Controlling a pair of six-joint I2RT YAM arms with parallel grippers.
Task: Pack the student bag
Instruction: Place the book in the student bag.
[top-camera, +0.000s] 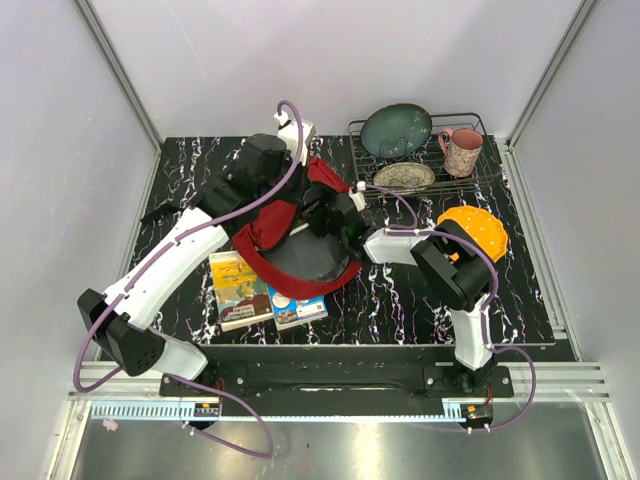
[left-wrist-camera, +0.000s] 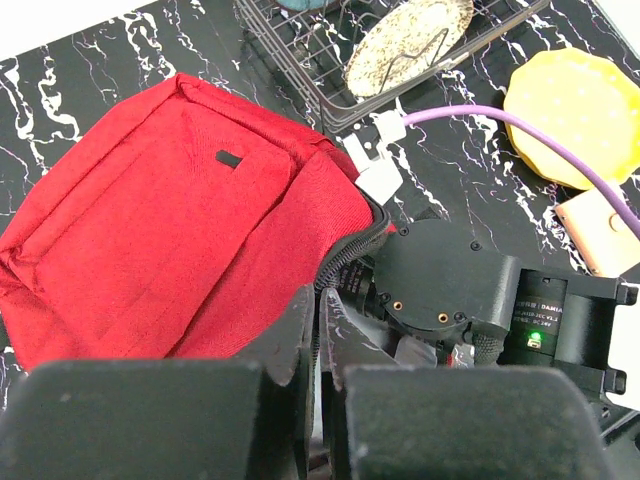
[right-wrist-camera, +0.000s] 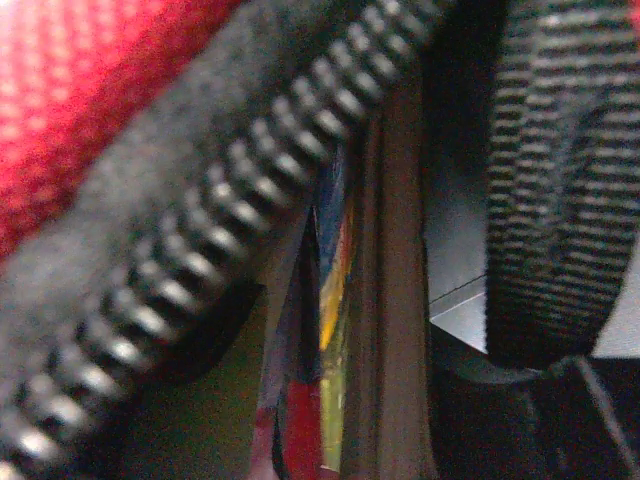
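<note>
Top view, left to right. The left arm (top-camera: 165, 270) rises from the lower left of the frame toward the upper centre. Two books (top-camera: 240, 290) lie flat on the black marbled table (top-camera: 400, 300), left of centre, side by side; the smaller one (top-camera: 298, 306) is on the right. Their upper edges meet the rim of the bag (top-camera: 262, 232). The bag lies in the centre of the frame with its mouth open, red outside and dark lining (top-camera: 300, 265) facing up.

The right gripper (top-camera: 328, 215) reaches into that mouth from the right. Its arm (top-camera: 455, 275) stands right of centre, and whether its jaws are open or closed cannot be told. A yellow-orange round item (top-camera: 478, 230) lies behind the arm. A wire rack (top-camera: 455, 117) at the upper right holds a dark bowl (top-camera: 396, 130), a speckled plate (top-camera: 404, 177) and a pink mug (top-camera: 461, 152).

Left wrist view. Red fabric fills the left half of the frame. At bottom centre the left gripper (left-wrist-camera: 318, 335) is closed, pinching the bag's zip edge. The black body of the right gripper sits at lower right, under a purple cable (left-wrist-camera: 520, 120).

Right wrist view, blurred. Red cloth is at upper left and zip teeth (right-wrist-camera: 200, 240) run diagonally. Thin coloured edges (right-wrist-camera: 335, 300) stand at centre, and black ribbed webbing (right-wrist-camera: 560, 180) is at right.
</note>
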